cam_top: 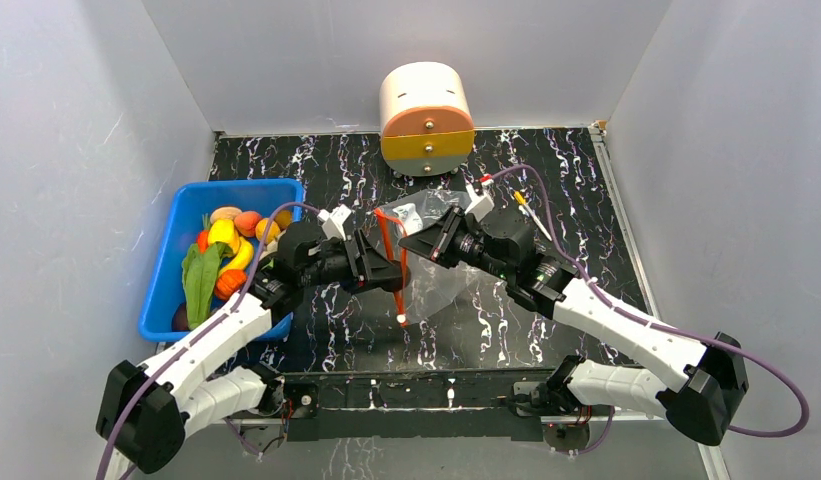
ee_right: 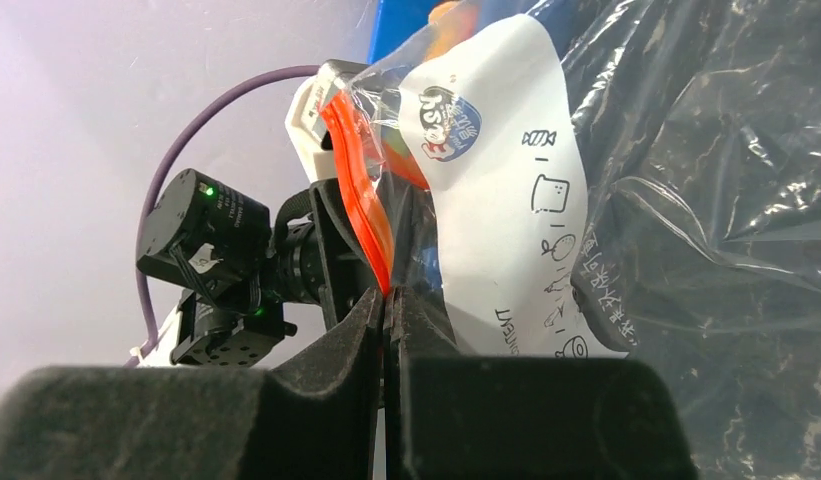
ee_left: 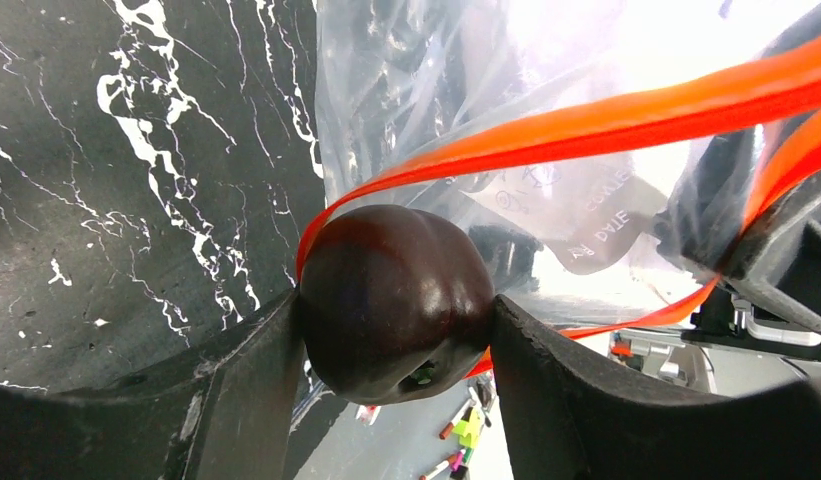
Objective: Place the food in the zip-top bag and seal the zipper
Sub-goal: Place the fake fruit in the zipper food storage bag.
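At the middle of the table (cam_top: 546, 170): zip-top bag (cam_top: 438, 290), clear and crinkled, held up between the two grippers, mouth turned to the left
Zipper (ee_left: 606, 125): red-orange strip, parted into a loop at the open mouth, running from far to near in the top view
Right gripper (ee_right: 388, 300): in from the right; fingertips pressed together, pinching the bag's rim right at the orange strip, just beside the white label (ee_right: 496, 180)
Left gripper (cam_top: 383, 263): in from the left; fingers (ee_left: 256, 370) spread around a dark brown lump (ee_left: 396, 300), clamping it on both sides
Lump's place: at the bag's mouth, touching the strip, which curls over its top; inside the bag or not, cannot tell
Blue bin (cam_top: 162, 290): at the left of the table, holding a leafy green (cam_top: 199, 277), a yellow piece (cam_top: 222, 232) and orange pieces (cam_top: 248, 222)
Far edge: cream and orange drawer unit (cam_top: 426, 118), well apart from the bag
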Controlling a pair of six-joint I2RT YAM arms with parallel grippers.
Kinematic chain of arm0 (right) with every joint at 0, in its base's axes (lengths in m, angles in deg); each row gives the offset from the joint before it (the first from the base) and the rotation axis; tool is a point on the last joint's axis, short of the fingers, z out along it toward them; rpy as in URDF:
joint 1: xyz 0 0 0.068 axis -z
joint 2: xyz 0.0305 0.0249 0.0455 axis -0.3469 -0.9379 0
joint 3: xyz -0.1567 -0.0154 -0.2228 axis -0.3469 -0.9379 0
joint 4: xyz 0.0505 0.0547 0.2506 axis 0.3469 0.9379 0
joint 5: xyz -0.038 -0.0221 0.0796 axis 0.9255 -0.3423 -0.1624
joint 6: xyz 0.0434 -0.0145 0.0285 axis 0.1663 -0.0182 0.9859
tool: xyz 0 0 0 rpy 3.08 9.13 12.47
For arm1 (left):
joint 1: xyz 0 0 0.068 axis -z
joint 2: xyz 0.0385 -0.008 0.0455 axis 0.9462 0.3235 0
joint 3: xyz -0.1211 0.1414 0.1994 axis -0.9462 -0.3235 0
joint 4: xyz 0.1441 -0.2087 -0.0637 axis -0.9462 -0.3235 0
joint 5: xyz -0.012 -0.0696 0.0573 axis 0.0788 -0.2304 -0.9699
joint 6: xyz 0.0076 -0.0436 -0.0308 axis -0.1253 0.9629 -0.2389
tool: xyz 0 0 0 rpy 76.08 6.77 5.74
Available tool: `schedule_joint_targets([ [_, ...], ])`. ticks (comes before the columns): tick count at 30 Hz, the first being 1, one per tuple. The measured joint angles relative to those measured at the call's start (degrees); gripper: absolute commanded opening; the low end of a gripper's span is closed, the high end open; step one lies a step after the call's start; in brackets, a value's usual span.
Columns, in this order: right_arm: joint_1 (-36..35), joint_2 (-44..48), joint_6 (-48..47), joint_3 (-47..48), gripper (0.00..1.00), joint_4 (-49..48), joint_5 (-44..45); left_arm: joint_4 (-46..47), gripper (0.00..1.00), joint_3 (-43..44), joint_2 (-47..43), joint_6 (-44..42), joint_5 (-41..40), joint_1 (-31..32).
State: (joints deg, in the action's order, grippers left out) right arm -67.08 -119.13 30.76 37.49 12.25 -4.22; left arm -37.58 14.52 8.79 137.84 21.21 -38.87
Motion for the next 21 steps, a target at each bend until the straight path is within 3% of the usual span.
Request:
schedule_joint_targets([
  [9, -0.2, -0.4, 0.5, -1.0, 0.00, -0.4, 0.2, -2.9, 0.71, 2.0, -2.8, -0.9, -1.9, 0.2],
  [21, -0.3, -0.8, 3.5, -4.6, 0.00, -1.9, 0.4, -7.0, 0.77, 2.1, -5.2, -1.1, -3.7, 0.2],
])
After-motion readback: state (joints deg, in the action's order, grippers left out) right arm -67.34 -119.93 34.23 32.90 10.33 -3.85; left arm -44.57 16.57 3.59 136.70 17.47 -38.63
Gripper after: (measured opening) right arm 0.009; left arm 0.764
